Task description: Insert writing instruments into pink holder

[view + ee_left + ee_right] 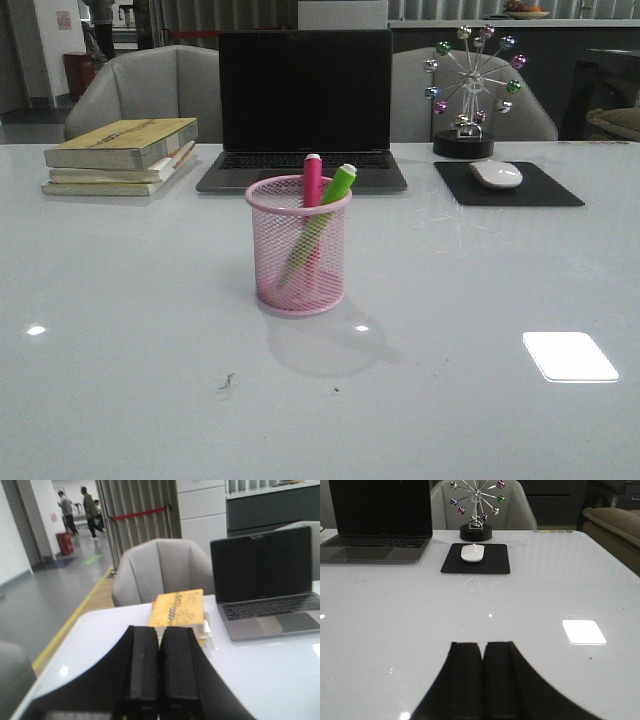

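The pink holder (pixel 298 250), a see-through mesh cup, stands upright mid-table in the front view. Both writing instruments stand inside it: a magenta pen (pixel 312 180) upright and a lime green pen (pixel 335 195) leaning right, tips above the rim. Neither gripper appears in the front view. My left gripper (pixel 160 630) shows in the left wrist view, shut with nothing between its fingers, over the table's left part facing the books. My right gripper (pixel 483 645) is shut and empty in the right wrist view, above bare table. The holder does not show in either wrist view.
A black laptop (pixel 305 110) stands open behind the holder. A stack of books (pixel 125 155) lies at the back left. A white mouse (pixel 496 174) on a black pad (pixel 508 186) and a ball-wheel ornament (pixel 472 85) sit back right. Grey chairs stand beyond the table.
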Controlling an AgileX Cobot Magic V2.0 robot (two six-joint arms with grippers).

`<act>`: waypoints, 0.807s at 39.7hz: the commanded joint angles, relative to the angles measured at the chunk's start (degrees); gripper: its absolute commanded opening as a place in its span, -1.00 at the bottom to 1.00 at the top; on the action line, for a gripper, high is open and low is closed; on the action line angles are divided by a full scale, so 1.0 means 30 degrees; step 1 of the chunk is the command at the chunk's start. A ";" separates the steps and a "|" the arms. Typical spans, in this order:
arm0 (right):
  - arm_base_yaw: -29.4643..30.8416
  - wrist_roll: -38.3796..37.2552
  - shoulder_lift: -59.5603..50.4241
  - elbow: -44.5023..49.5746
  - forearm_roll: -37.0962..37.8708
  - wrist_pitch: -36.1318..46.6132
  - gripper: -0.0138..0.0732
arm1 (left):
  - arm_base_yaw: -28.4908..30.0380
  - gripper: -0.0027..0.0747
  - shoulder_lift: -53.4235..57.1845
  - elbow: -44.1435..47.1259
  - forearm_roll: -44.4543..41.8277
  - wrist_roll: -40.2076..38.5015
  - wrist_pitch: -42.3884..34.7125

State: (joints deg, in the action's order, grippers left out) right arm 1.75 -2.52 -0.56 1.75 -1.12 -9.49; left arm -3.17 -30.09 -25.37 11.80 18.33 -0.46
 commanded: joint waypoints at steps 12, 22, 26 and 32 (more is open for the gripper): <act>0.0030 0.0030 -0.0368 0.0025 0.0187 0.1509 -0.55 | 0.0017 -0.69 0.3087 -0.0214 -0.5383 -0.7015 -0.0954; 0.0030 0.0030 -0.0368 0.0025 0.0187 0.1509 -0.55 | 0.0017 -0.69 0.5987 0.2266 -0.5383 -0.7015 -0.2804; 0.0030 0.0030 -0.0368 0.0025 0.0187 0.1509 -0.55 | 0.0017 -0.69 0.7239 0.3105 -0.5383 -0.7015 -0.2662; 0.0030 0.0030 -0.0368 0.0025 0.0187 0.1509 -0.55 | 0.0017 -0.69 0.8793 0.4149 -0.5456 -0.7015 -0.2337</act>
State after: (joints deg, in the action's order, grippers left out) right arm 1.75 -2.52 -0.56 1.75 -1.12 -9.49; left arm -3.17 -5.16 -12.85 -4.41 -2.03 -3.52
